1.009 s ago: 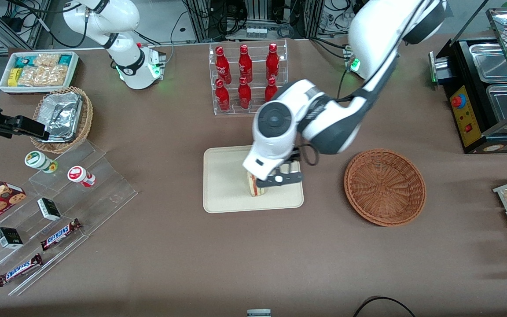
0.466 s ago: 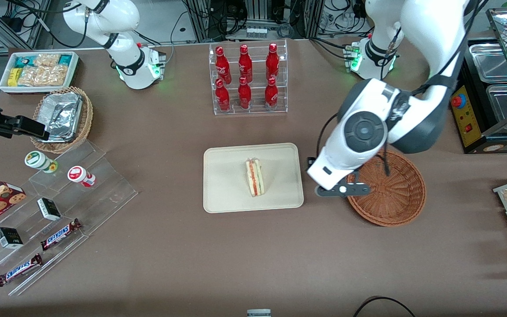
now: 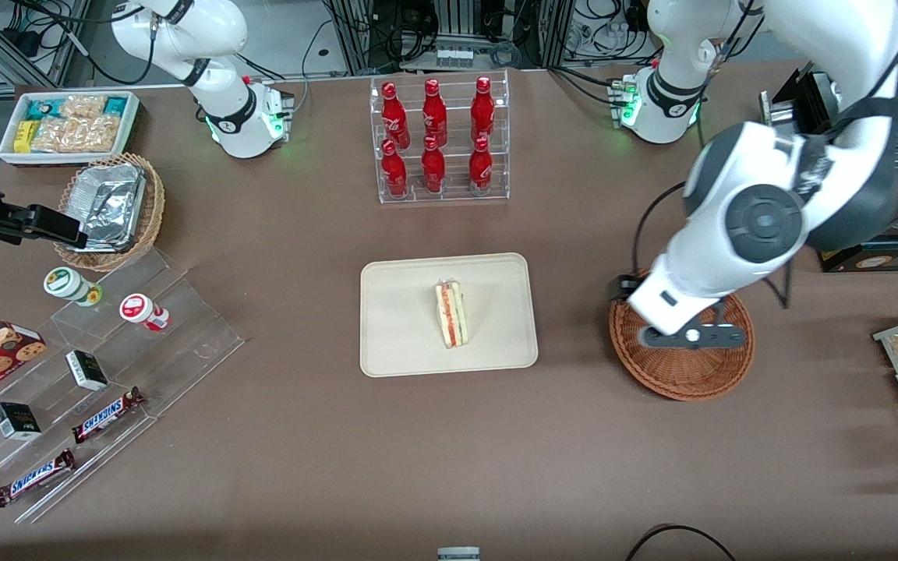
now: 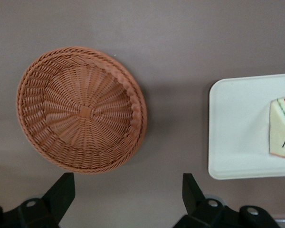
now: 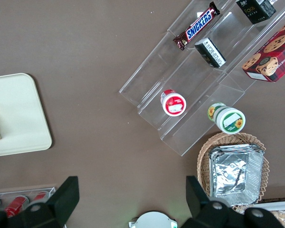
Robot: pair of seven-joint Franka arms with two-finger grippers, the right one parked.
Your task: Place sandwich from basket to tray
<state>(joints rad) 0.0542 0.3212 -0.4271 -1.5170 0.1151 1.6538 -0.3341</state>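
I see the sandwich (image 3: 451,314) lying mid-frame on the tray (image 3: 402,343); my tool (image 3: 691,336) hovers, fingers apart and holding nothing, over the basket (image 3: 683,374) at right.

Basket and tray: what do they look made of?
Basket: woven wicker or rattan, reddish-brown and matte; radial strands and a braided rim show. It holds nothing; the open gripper hangs above it. Tray, holding the sandwich: probably moulded plastic, smooth cream, rounded corners, low rim.
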